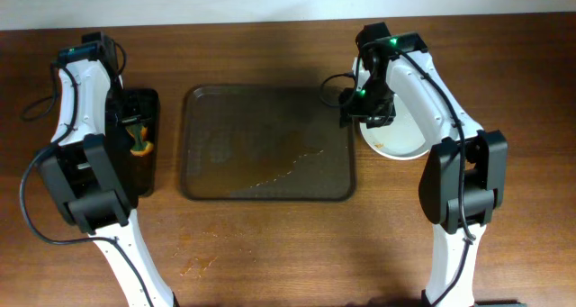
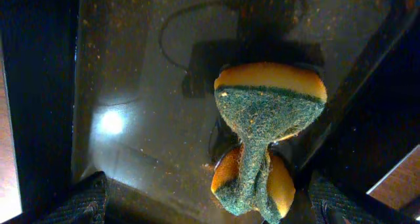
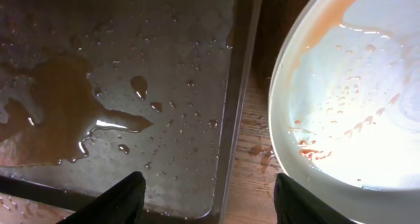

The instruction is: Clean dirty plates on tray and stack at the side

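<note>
The brown tray (image 1: 267, 143) lies mid-table with no plates on it, only droplets and a brownish puddle (image 3: 59, 112). A white plate (image 1: 400, 138) with orange streaks sits on the table just right of the tray. It is partly hidden by my right arm, and I cannot tell how many plates are stacked there. It fills the right of the right wrist view (image 3: 348, 99). My right gripper (image 1: 364, 109) is open and empty (image 3: 210, 204), above the gap between the tray's corner and the plate's rim. My left gripper (image 2: 210, 207) is open around an orange and green sponge (image 2: 262, 119).
The sponge lies in a narrow black tray (image 1: 144, 176) left of the brown tray. Orange sauce drops mark the wood near the front (image 1: 198, 266) and between tray and plate (image 3: 259, 152). Both arm bases stand at the front of the table.
</note>
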`<state>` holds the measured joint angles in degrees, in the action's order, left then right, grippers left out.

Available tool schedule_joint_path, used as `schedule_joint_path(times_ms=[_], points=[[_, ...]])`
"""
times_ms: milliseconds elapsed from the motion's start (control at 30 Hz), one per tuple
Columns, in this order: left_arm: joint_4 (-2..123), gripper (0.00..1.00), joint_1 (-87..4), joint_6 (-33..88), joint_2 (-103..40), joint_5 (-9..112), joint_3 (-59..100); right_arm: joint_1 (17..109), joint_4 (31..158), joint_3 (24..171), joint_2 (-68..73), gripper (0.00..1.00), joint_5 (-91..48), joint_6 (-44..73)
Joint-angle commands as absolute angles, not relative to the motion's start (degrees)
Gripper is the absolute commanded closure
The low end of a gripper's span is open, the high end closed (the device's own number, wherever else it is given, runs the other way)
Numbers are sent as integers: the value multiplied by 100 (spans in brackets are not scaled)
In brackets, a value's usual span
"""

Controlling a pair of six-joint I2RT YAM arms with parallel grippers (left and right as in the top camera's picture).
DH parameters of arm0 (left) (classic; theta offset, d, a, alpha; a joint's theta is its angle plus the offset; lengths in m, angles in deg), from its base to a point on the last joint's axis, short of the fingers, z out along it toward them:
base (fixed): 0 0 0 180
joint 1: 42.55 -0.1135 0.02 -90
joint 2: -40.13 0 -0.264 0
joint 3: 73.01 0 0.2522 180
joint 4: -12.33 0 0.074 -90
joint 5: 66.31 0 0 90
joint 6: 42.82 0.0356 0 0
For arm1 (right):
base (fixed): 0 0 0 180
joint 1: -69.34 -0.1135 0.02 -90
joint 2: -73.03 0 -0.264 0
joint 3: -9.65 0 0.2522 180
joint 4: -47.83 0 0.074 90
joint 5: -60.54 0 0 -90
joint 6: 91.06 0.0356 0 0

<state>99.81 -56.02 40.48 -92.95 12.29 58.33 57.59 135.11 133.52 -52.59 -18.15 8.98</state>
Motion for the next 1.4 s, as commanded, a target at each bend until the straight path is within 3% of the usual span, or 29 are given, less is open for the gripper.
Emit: schedule_joint_path(times_ms=[0, 67, 267, 433, 600, 1000, 1067, 1167, 1267, 1367], points=[[9891, 5, -5513, 4125, -9043, 1194, 5807, 5735, 13389, 13028, -5119, 37, -2094, 863], [9817, 5, -5403, 4166, -8921, 1207, 5807, 5735, 13220, 12779, -5119, 44, -2092, 863], [9723, 5, -5110, 4166, -8670, 1209, 5807, 5731, 12831, 12117, -5119, 78, -2086, 883], [9662, 5, -4979, 4166, -8668, 1231, 5807, 5726, 12274, 11625, -5119, 90, -2084, 1038], [9614, 5, -4918, 4166, -8668, 1233, 5807, 5571, 11710, 11207, -5119, 96, -2088, 1036], [9552, 4, -4918, 4166, -8668, 1233, 5807, 5549, 11026, 11212, -5119, 96, -2263, 796], [9552, 5, -4918, 4164, -8668, 1233, 5807, 5547, 11238, 11347, -5104, 53, -2258, 846], [9572, 5, -4918, 4162, -8278, 1233, 5812, 5547, 11835, 12001, -4826, 42, -2247, 863], [9570, 4, -4918, 4160, -7481, 1341, 5812, 5549, 12274, 12718, -4208, 16, -2263, 883], [9566, 1, -4918, 4162, -6923, 1347, 5812, 5549, 12700, 13360, -3574, 14, -2267, 876]])
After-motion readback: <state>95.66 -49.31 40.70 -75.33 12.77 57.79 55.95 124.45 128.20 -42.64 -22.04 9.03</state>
